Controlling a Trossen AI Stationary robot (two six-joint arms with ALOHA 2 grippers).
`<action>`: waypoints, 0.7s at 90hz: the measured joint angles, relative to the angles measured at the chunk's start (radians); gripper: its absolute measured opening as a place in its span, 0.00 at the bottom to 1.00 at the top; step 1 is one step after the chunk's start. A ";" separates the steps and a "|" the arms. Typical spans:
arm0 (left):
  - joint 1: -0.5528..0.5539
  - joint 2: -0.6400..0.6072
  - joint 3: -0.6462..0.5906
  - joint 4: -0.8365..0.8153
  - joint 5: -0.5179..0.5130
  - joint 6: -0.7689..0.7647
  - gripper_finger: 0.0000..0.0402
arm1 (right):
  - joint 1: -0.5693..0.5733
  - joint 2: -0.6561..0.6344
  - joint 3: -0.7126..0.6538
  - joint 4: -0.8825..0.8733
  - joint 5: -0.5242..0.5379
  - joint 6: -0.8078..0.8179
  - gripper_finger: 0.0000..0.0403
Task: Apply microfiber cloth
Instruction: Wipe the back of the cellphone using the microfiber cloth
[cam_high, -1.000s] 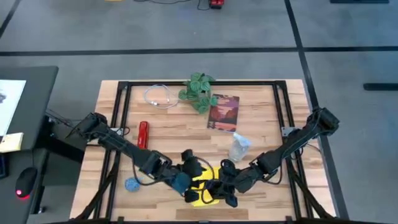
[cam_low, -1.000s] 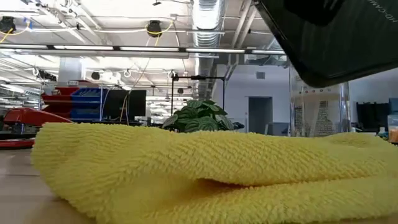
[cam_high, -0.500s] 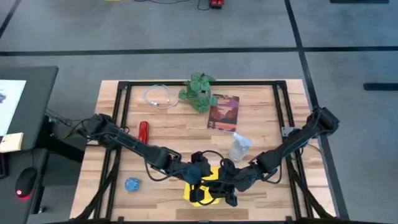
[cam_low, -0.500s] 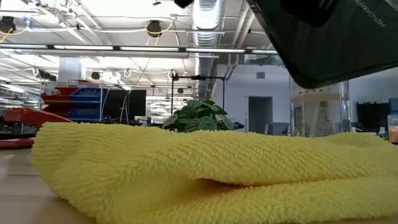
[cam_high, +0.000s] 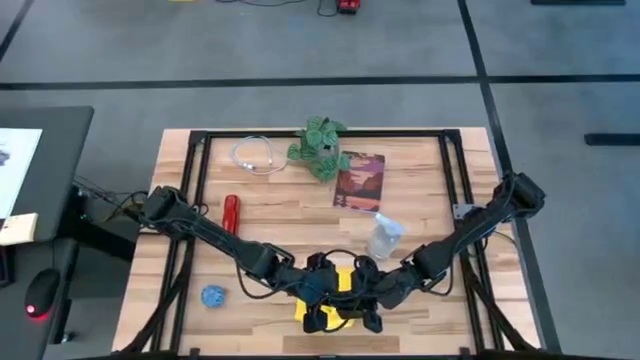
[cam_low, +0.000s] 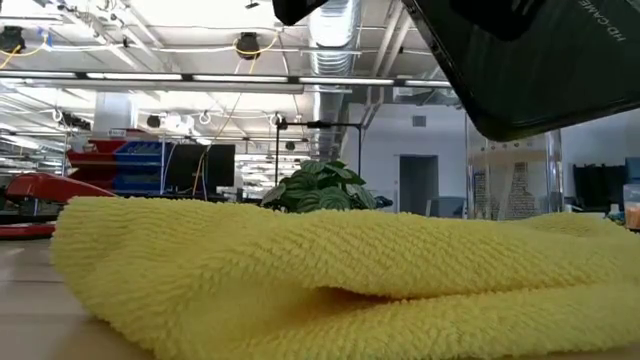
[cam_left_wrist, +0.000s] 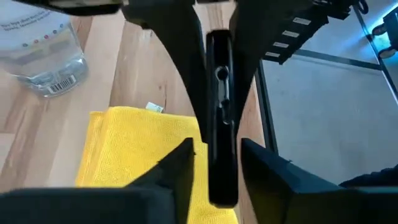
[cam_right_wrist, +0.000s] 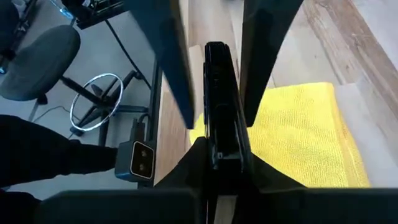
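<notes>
Pale wooden slatted table (cam_high: 270, 200) with black frame rails. Near its front edge, at centre, lies the bright yellow soft microfiber cloth (cam_high: 345, 300), folded flat on the wood; in the low view its pile (cam_low: 300, 270) fills the foreground.

Both dark arms meet above the cloth. Right gripper (cam_right_wrist: 221, 146) pinches a slim black smartphone (cam_right_wrist: 221, 93) edge-on, fingers pressed against both its faces, holding it over the cloth (cam_right_wrist: 298, 137). Left gripper (cam_left_wrist: 217, 165) faces it from the other side, jaws spread, one finger on each side of the phone (cam_left_wrist: 221, 112); contact cannot be told.

Beyond the cloth: clear plastic bottle (cam_high: 384, 236), dark red rectangular book (cam_high: 359, 181), green leafy plant (cam_high: 320, 147), red stapler (cam_high: 230, 216), coiled white cable (cam_high: 255, 155), small blue ball (cam_high: 211, 296).
</notes>
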 joint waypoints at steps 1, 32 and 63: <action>0.000 0.000 0.000 0.000 0.000 0.000 0.17 | 0.000 0.000 0.000 0.000 0.000 0.000 0.04; -0.029 -0.003 0.003 -0.124 -0.062 -0.098 0.03 | -0.008 -0.005 0.000 -0.091 -0.002 0.004 0.20; -0.122 -0.003 0.183 -0.598 -0.248 -0.144 0.03 | 0.063 0.034 0.000 -0.147 0.059 0.008 0.50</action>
